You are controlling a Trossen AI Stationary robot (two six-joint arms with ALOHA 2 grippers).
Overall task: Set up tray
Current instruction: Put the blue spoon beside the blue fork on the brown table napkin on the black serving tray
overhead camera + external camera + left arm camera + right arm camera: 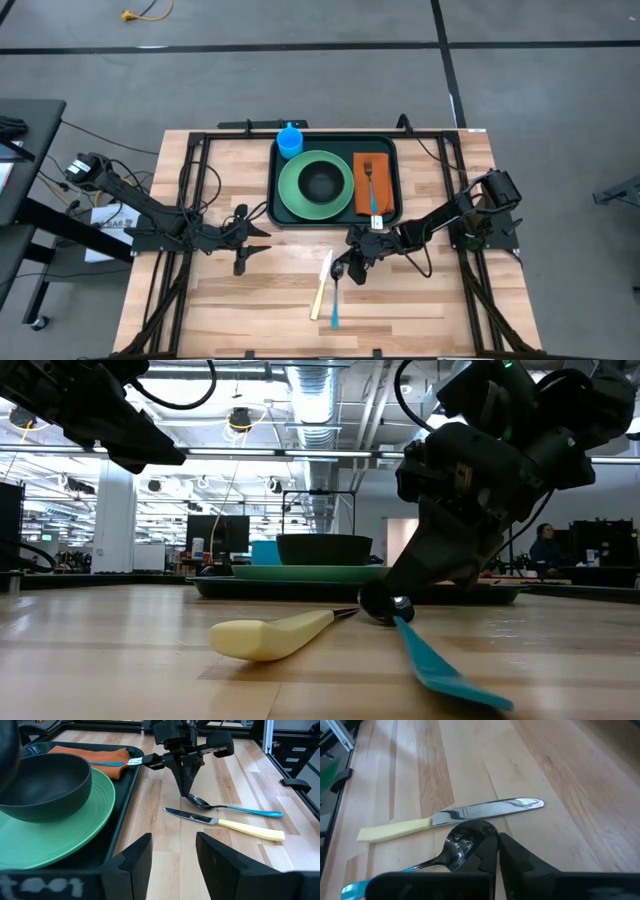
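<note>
High view: the large dark green rectangular plastic tray (pixel 389 150) sits at the far middle of the wooden table (pixel 250 310). It carries a round light-green plate (pixel 293 190) with a dark bowl (pixel 320 181) on it, a blue cup (pixel 289 141) at its far left corner, and an orange cloth napkin (pixel 362 195) with a blue-handled fork (pixel 371 190) laid on top. Two pieces remain off the tray, on the bare wood nearer the front: a cream-handled table knife (pixel 322 284) and a blue-handled metal spoon (pixel 336 300). The right gripper (pixel 357 265) is down at the spoon's bowl end. The left gripper (pixel 243 243) waits above the table left of the tray, evidently idle.

Low view: the right gripper's tip meets the table at the spoon's bowl (pixel 385 606), with the teal handle running toward the camera. The knife (pixel 275 632) lies just beside it.

Left wrist view: the left gripper's fingers (pixel 140 857) stand well apart with nothing between them. The spoon (pixel 230 808) and knife (pixel 220 822) lie side by side and close together.

Right wrist view: the right gripper's fingers (pixel 485 850) are closed, right at the spoon's bowl. Whether they grip it cannot be told. Judgement: the spoon is being taken first, to join the setting on the tray.
</note>
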